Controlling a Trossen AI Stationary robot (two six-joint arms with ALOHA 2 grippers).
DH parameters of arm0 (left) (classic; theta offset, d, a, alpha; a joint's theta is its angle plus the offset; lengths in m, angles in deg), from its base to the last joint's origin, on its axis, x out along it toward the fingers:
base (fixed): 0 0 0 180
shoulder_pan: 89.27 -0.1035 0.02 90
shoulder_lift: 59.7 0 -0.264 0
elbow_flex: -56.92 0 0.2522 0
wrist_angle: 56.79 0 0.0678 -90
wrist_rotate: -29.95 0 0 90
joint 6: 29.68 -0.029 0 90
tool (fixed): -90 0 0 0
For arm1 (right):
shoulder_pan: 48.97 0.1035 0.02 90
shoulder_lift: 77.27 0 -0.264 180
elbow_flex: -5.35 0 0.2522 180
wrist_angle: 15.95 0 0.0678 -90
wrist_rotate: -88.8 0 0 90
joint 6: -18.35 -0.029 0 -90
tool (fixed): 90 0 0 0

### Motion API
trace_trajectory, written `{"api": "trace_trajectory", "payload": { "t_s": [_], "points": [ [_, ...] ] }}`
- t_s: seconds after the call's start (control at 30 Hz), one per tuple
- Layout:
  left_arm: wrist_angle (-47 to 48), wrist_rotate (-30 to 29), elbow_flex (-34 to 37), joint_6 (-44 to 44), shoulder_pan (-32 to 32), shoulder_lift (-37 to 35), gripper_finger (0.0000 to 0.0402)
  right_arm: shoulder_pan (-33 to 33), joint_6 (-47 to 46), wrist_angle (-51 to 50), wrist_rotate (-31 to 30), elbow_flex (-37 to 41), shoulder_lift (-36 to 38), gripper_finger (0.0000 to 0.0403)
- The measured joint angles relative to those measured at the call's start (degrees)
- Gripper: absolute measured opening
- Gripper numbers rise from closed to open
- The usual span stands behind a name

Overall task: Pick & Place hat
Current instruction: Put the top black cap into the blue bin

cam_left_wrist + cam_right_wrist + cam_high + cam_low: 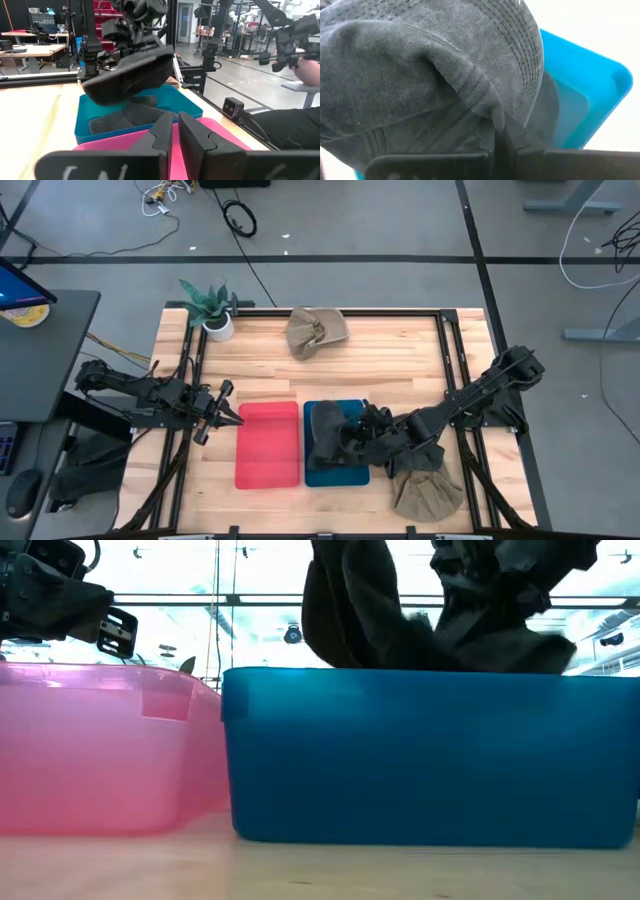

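Nearest the front edge of the table, a tan hat (428, 494) lies crumpled just beside the blue bin (352, 475). Right above that bin is the action: the right gripper (352, 436) has its fingers pinched tight on the fabric of a dark grey hat (326, 432), and the wrist view shows the cloth bunched at the fingertips (492, 131) with the blue wall behind. From table height the hat (350, 610) hangs over the rim, its lower part dipping inside. So this looks like the placing step, with the drop not yet made.

Alongside sits the pink bin (268, 443), and at its outer side the left gripper (222, 412) waits, its fingers (192, 137) pressed close together with only a sliver between, holding nothing.

Farther back, a second tan hat (316, 331) rests near the far edge, with a small potted plant (212, 310) at the corner.

The next move, by the look of it, calls for spreading the right fingers so the hat falls in, then lifting clear without snagging the cloth.
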Motion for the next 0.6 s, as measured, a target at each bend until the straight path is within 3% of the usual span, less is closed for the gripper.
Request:
{"api": "trace_trajectory", "payload": {
  "t_s": [0.33, 0.6],
  "points": [
    [-0.01, -0.01, -0.01, 0.02, 0.0, 0.0, 0.0034, -3.4, -2.4, 0.97, 4.57, -0.26, -9.69, 0.0],
    [-0.02, -0.02, -0.01, 0.02, 0.0, 0.0, 0.0034, -3.53, -1.91, -0.34, 4.66, -0.37, -12.21, 0.0]
  ]
}}
